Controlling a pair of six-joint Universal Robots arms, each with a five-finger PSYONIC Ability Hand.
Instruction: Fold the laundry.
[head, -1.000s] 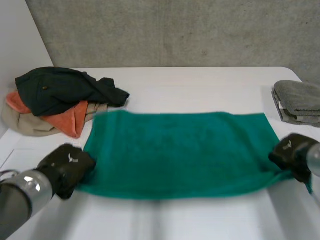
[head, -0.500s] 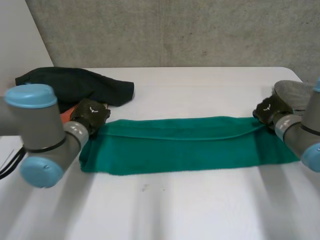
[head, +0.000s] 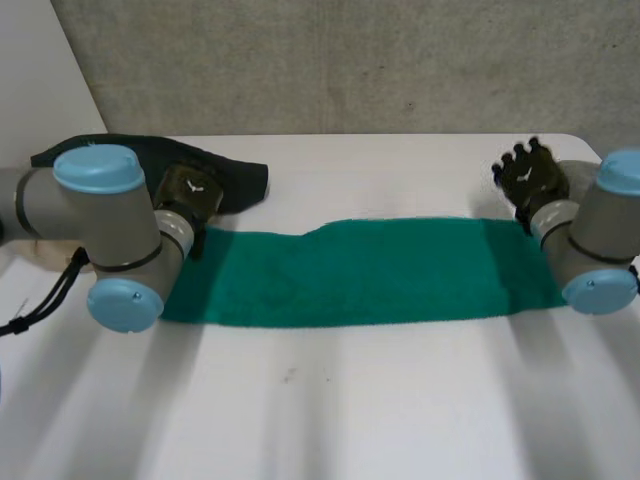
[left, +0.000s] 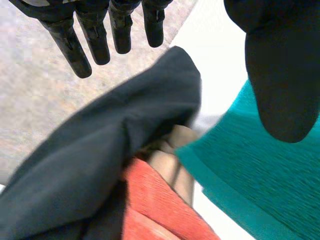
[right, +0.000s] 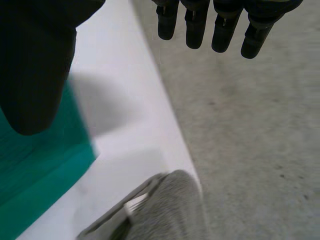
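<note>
A green towel (head: 360, 272) lies across the middle of the white table (head: 330, 400) as a long, narrow folded strip. My left hand (head: 190, 195) hovers just past the strip's far left corner, open, its fingers (left: 122, 30) straight and empty. The towel's corner (left: 250, 175) lies under its thumb (left: 280, 75). Over the far right corner my right hand (head: 530, 178) is open too, with straight fingers (right: 195, 25) holding nothing. The towel's right end (right: 35, 175) lies below that hand's thumb (right: 35, 65).
A pile of laundry sits at the back left: a dark garment (head: 235, 180) on top, with orange cloth (left: 155, 205) and beige cloth (left: 172, 160) beneath. A folded grey towel (right: 165, 210) lies by the table's right edge. Both arms (head: 100, 230) flank the strip.
Both hands carried the towel's near edge over to its far edge, halving it into a strip. They have since let go, opened and lifted off the corners.
</note>
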